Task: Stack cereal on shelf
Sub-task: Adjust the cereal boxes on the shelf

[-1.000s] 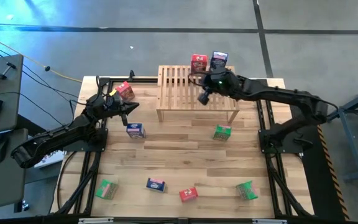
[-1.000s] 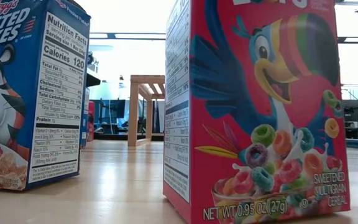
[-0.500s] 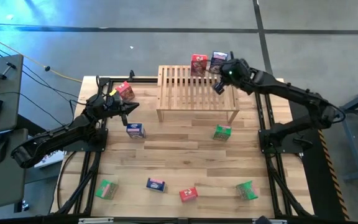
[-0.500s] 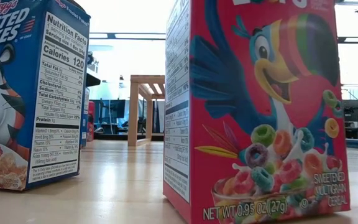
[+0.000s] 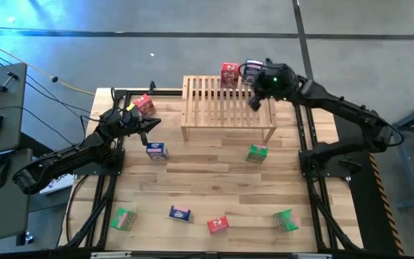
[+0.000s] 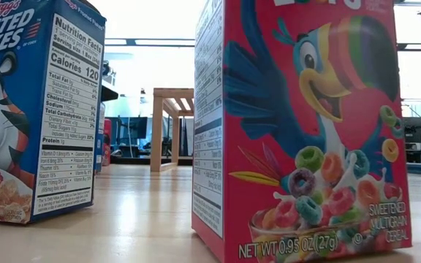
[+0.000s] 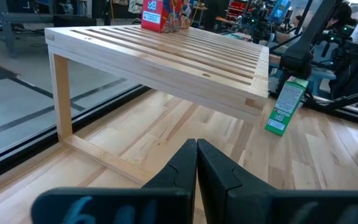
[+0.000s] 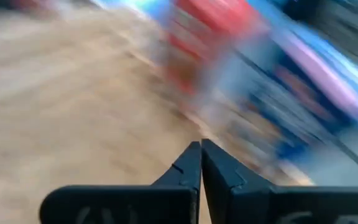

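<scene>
The light-wood slatted shelf (image 5: 221, 108) stands at the table's far middle; it also shows in the left wrist view (image 7: 166, 56). A red cereal box (image 5: 229, 74) and a blue one (image 5: 251, 69) stand at its far edge. My right gripper (image 5: 254, 103) is shut and empty above the shelf's right end, near the blue box. My left gripper (image 5: 154, 124) is shut and empty, left of the shelf, between a red box (image 5: 144, 106) and a blue box (image 5: 157, 151) on the table. In the right wrist view the fingers (image 8: 211, 163) meet.
More boxes lie on the table: green (image 5: 257, 152) in front of the shelf, and green (image 5: 123, 218), blue (image 5: 180, 213), red (image 5: 218, 224) and green (image 5: 286, 219) along the near edge. The low view is filled by a blue box (image 6: 35, 109) and a red box (image 6: 305, 124).
My right gripper has gone from over the shelf's middle toward the table's right and far edges, to above the shelf's right end near the blue box. The boxes and my left arm have kept still.
</scene>
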{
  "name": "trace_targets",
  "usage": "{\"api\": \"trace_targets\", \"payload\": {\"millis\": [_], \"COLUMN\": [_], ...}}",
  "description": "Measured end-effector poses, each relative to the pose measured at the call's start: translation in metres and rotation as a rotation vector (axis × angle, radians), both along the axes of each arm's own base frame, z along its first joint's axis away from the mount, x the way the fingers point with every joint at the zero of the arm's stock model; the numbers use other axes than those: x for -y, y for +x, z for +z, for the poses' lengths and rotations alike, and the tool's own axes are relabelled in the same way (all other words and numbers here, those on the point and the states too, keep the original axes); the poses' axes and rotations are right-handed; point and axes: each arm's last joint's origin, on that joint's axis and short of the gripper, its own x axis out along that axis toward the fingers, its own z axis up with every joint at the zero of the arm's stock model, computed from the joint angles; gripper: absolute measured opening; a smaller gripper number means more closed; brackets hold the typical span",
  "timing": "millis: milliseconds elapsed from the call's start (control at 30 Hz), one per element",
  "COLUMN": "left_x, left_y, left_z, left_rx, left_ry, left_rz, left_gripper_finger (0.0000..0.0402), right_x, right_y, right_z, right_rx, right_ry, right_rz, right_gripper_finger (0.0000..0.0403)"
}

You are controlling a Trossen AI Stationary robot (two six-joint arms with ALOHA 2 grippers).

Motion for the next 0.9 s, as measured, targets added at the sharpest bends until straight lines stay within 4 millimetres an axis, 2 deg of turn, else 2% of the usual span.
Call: {"api": "trace_targets", "payload": {"millis": [133,267,333,533,900], "left_x": [0.0,0.0,0.0,0.0,0.0], "left_y": [0.0,0.0,0.0,0.0,0.0], "left_z": [0.0,0.0,0.0,0.0,-0.001], "left_rx": [-0.002,-0.003,-0.005,-0.009,-0.011], "left_ry": [0.007,0.009,0.01,0.014,0.013], "left_rz": [0.002,0.007,0.013,0.012,0.016], "left_gripper_finger": [0.0005,0.0005,0.0005,0.0005,0.0005], "right_x": [-0.009,0.002,0.01,0.029,0.037], "right_y": [0.031,0.057,0.065,0.071,0.069], "right_z": [-0.002,-0.019,-0.028,-0.044,-0.046], "right_rx": [0.085,0.068,0.05,0.031,0.03], "right_ry": [-0.058,-0.131,-0.149,-0.156,-0.163], "right_rz": [0.153,0.154,0.119,0.025,-0.041], "right_gripper_finger": [0.0,0.0,0.0,0.0,0.0]}}
